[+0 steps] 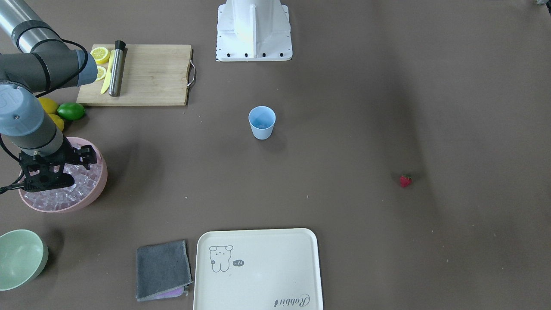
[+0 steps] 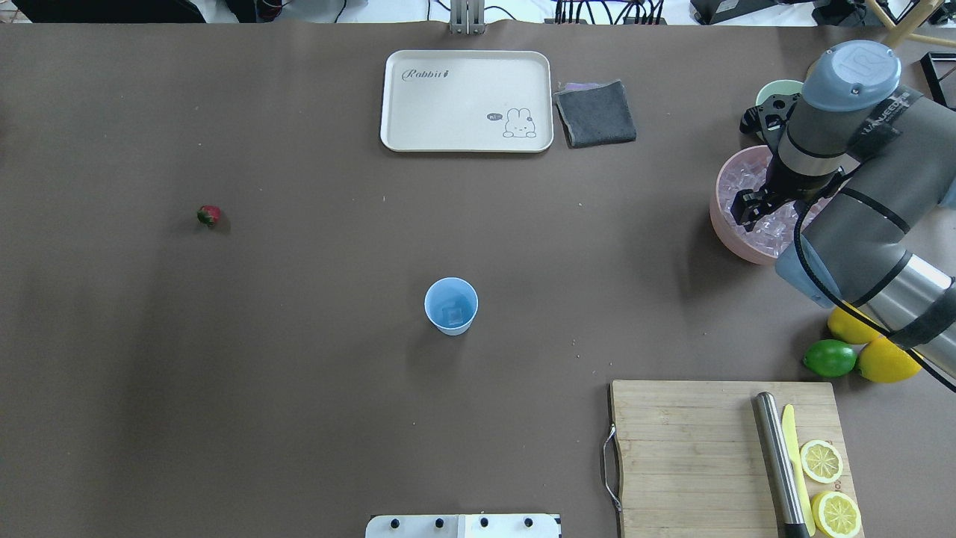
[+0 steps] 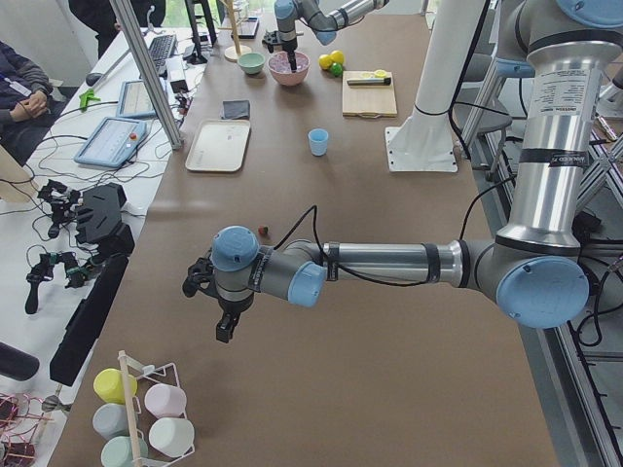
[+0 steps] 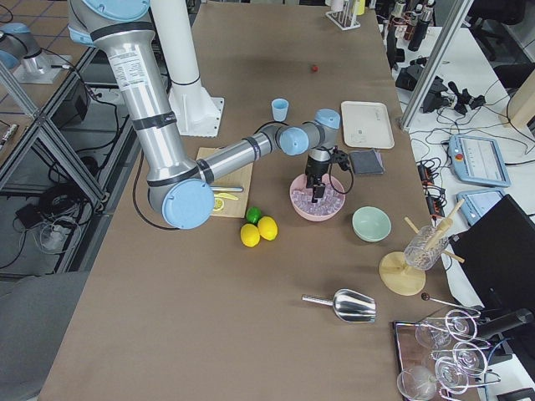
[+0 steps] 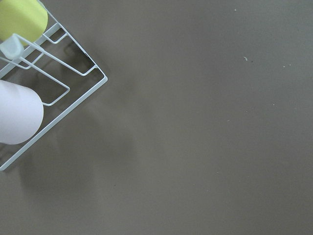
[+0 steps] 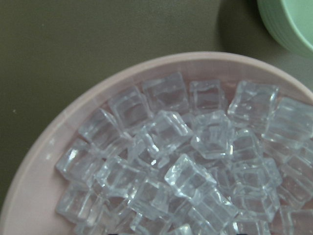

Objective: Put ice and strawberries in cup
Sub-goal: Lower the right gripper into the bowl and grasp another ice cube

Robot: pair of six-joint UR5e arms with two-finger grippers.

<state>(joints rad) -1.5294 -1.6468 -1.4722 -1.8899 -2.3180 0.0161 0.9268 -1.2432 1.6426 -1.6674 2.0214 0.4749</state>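
The light blue cup [image 2: 451, 305] stands upright mid-table, with what looks like one clear cube at its bottom; it also shows in the front view [image 1: 261, 122]. The strawberry [image 2: 209, 216] lies alone on the table far from the cup, also in the front view [image 1: 405, 181]. Ice cubes [image 6: 186, 161] fill a pink bowl [image 2: 721, 217]. My right gripper [image 2: 750, 213] hangs over this ice, fingers apart and empty. My left gripper [image 3: 225, 334] hovers above bare table far from the cup; I cannot tell if it is open.
A pale green bowl [image 1: 19, 258] sits beside the pink bowl. A white tray [image 1: 258, 267] and grey cloth [image 1: 162, 269] lie at the far edge. A cutting board [image 2: 694, 448] holds lemon slices, a knife and a metal rod. A wire rack of cups [image 5: 19, 112] lies off to the side of my left wrist.
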